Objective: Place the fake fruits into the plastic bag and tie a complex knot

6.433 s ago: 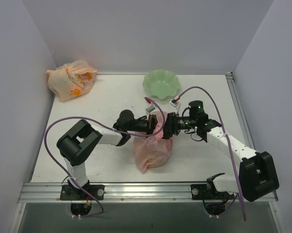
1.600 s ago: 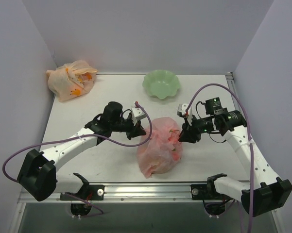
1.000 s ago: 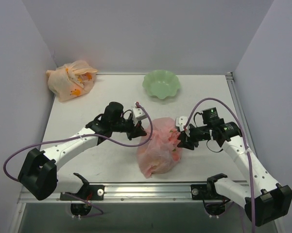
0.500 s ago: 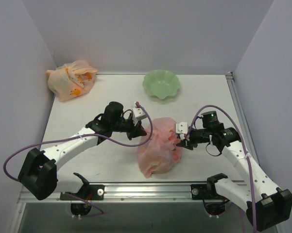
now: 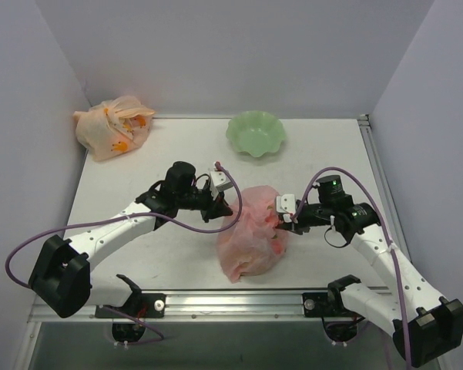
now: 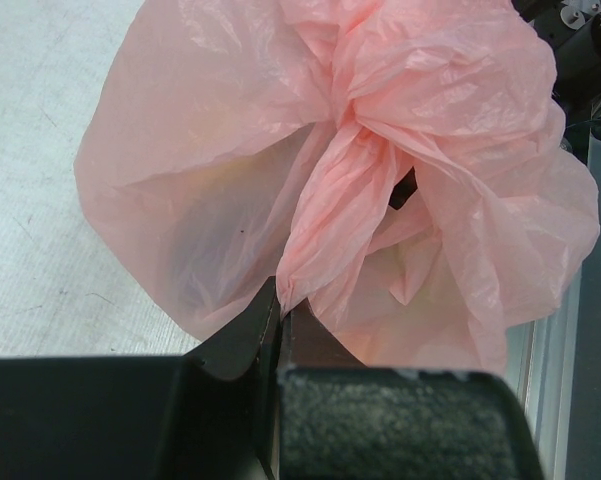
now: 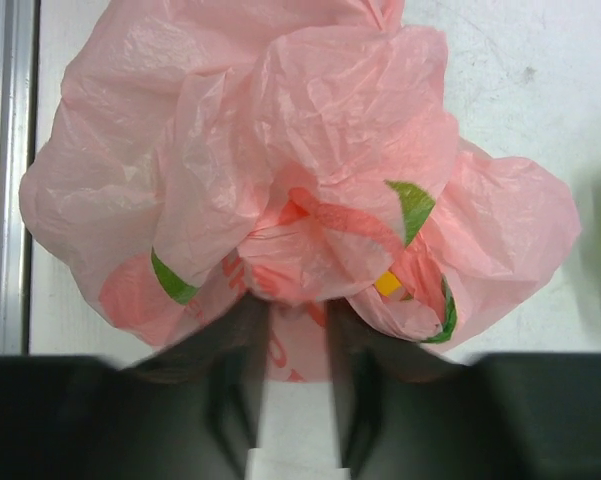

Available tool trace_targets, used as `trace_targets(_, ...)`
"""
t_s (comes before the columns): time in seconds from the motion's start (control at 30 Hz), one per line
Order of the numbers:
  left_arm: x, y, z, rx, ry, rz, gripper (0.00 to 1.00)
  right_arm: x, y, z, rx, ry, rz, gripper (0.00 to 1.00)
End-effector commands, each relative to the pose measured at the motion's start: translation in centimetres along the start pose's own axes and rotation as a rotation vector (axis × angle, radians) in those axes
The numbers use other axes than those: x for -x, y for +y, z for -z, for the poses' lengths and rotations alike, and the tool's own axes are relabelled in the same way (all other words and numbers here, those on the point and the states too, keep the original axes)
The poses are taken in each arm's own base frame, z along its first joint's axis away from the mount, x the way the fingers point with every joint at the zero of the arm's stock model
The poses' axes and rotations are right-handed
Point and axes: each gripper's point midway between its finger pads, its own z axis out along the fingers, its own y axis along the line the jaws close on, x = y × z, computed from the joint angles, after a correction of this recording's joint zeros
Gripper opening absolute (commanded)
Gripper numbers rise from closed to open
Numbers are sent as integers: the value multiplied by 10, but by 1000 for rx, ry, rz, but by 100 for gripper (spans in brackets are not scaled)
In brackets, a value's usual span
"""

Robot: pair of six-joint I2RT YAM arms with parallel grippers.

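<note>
The pink plastic bag (image 5: 250, 235) lies bunched in the middle of the table, its top gathered. The fake fruits are hidden inside it; only dark and yellowish shapes show through the plastic in the left wrist view. My left gripper (image 5: 223, 206) is shut on a twisted strip of the bag (image 6: 330, 215) at its left side. My right gripper (image 5: 281, 220) is open at the bag's right side, its blurred fingers (image 7: 230, 350) astride a fold of the bag (image 7: 300, 250) printed with red and green.
A green bowl (image 5: 255, 133) stands at the back centre. A pale orange tied bag (image 5: 112, 127) sits at the back left corner. The table's metal front rail (image 5: 231, 301) runs just below the pink bag.
My right gripper has moved right, to the bag's right side. My left gripper has opened and closed again on the strip and moved left.
</note>
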Motion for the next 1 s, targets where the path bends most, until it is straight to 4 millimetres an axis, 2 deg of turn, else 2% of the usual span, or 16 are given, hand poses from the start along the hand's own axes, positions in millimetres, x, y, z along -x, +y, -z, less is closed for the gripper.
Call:
trace_targets(0.0,21,-3,-1,-20,-54,-45,0,8,3,-4,19,-32,21,20)
trace_targets(0.1,20,-1,1,-10,-53,-42,0,6,3,-2,14,-18,32,2)
trace_targets(0.13,20,0,1,-2,-52,-40,0,5,3,-1,12,-11,38,0)
trace_targets(0.27,15,13,8,44,-44,-27,0,-2,4,6,-4,38,47,0)
trace_targets(0.43,12,38,28,127,-43,-21,0,-6,8,21,-16,75,54,0)
trace_targets(0.5,9,41,33,144,-38,-25,0,-9,8,27,-27,84,44,0)
trace_targets(0.63,3,47,41,163,-19,-47,0,-9,2,37,-58,92,17,0)
trace_targets(0.77,0,61,55,217,-13,-51,0,-13,-5,47,-84,117,-3,0)
trace_targets(0.97,0,75,78,277,-6,-81,0,-29,-10,61,-117,166,-27,0)
